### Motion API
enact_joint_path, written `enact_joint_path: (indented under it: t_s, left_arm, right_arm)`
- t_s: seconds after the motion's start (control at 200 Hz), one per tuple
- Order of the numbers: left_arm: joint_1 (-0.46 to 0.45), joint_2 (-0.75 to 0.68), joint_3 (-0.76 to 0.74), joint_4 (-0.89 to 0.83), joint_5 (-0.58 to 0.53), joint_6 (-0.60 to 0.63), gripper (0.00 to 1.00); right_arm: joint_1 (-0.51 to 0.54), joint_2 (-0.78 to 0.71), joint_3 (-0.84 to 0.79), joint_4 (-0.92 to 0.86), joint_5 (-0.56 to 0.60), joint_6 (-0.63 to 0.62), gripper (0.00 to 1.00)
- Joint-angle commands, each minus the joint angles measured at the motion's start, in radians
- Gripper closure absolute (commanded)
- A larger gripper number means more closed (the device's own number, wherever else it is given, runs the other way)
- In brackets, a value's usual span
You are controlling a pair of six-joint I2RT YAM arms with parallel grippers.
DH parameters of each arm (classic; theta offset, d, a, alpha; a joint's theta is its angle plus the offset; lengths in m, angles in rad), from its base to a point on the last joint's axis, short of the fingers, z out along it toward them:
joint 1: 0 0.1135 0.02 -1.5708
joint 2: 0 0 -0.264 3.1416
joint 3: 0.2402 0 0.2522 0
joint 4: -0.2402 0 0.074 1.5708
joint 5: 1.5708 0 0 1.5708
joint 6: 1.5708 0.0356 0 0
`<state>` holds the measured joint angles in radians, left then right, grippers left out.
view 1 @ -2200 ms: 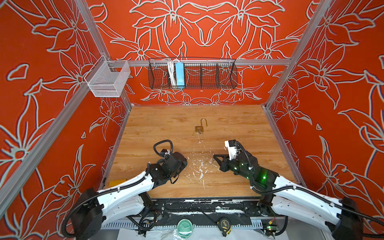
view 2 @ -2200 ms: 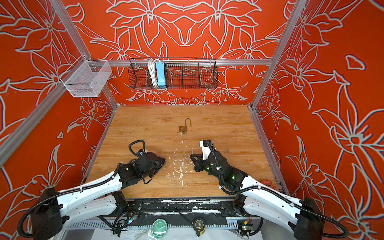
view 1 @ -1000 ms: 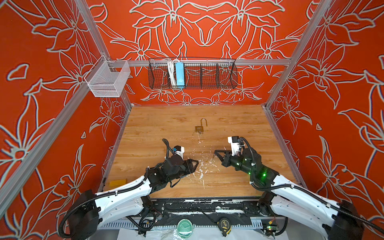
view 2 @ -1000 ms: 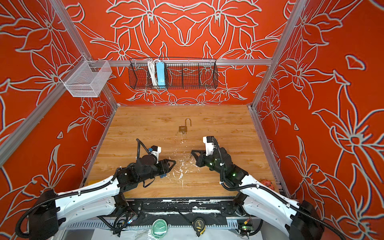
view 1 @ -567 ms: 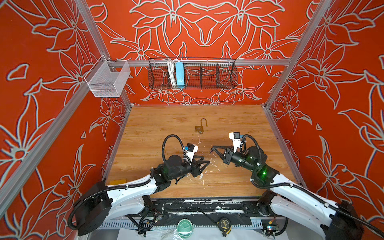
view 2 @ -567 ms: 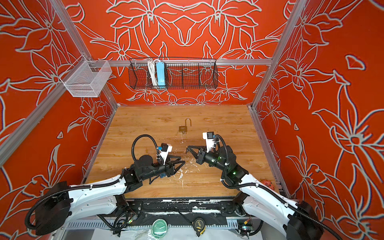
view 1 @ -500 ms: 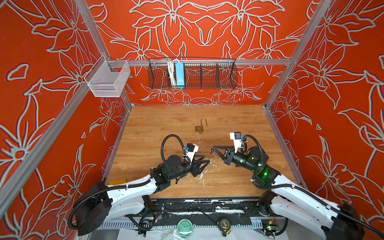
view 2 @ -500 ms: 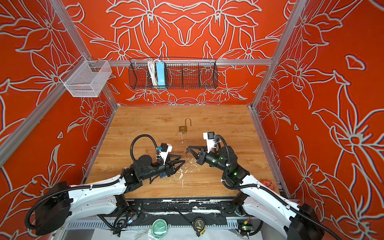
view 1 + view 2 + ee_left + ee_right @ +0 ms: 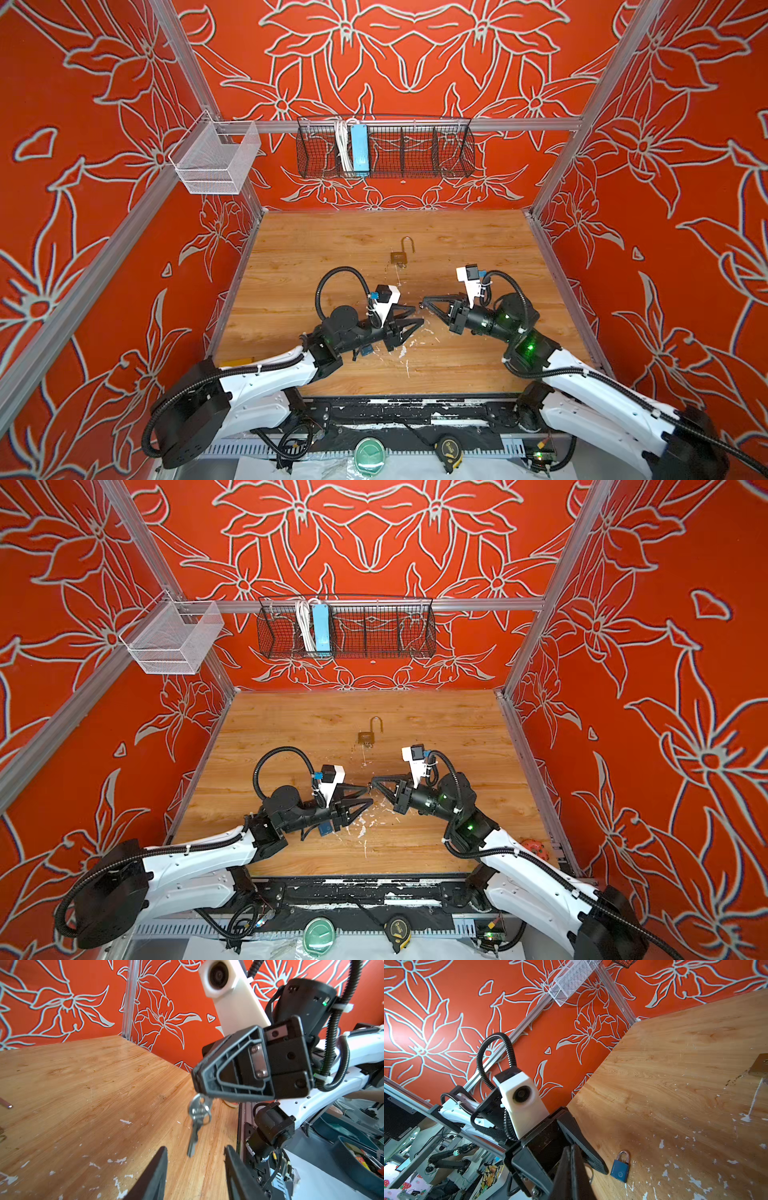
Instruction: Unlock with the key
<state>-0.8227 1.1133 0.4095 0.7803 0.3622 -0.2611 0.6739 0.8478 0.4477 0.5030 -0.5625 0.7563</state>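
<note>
- Two padlocks lie on the wooden surface (image 9: 332, 249). The brass padlock (image 9: 400, 255) is at far centre with its shackle swung open. The blue padlock (image 9: 619, 1168) lies flat on the near part with its shackle shut, close by the left pincer (image 9: 417, 314).
- Right pincer (image 9: 197, 1086): fingers pressed together, clamped on the ring of the keys (image 9: 198, 1113). One key hangs straight down, clear of the surface.
- Left pincer: fingers apart, holding nothing. It points at the right pincer at mid-surface, almost tip to tip in both top views.
- Left wrist view: the hanging key's tip sits in the gap between the left fingers (image 9: 155, 1172), with space on either side and no contact seen.
- Both pincers are on the near side of the brass padlock, apart from it.
- White flecks (image 9: 405, 351) mark the surface below the pincers.
</note>
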Motion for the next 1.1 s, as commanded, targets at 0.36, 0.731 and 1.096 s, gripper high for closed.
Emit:
enact_joint_path:
  t_s: [0.36, 0.731, 1.096]
  left_arm:
    - [0.05, 0.015, 0.057, -0.006, 0.17, 0.007, 1.0]
    - [0.064, -0.065, 0.166, -0.393, 0.096, 0.146, 1.0]
    - [0.065, 0.147, 0.831, -1.766, 0.013, 0.511, 1.0]
  right_arm:
    - [0.001, -0.052, 0.022, -0.036, 0.03, -0.044, 1.0]
    - [0.001, -0.146, 0.077, -0.344, 0.133, -0.174, 0.56]
    - [0.0, -0.22, 0.157, -0.608, 0.121, -0.411, 0.41]
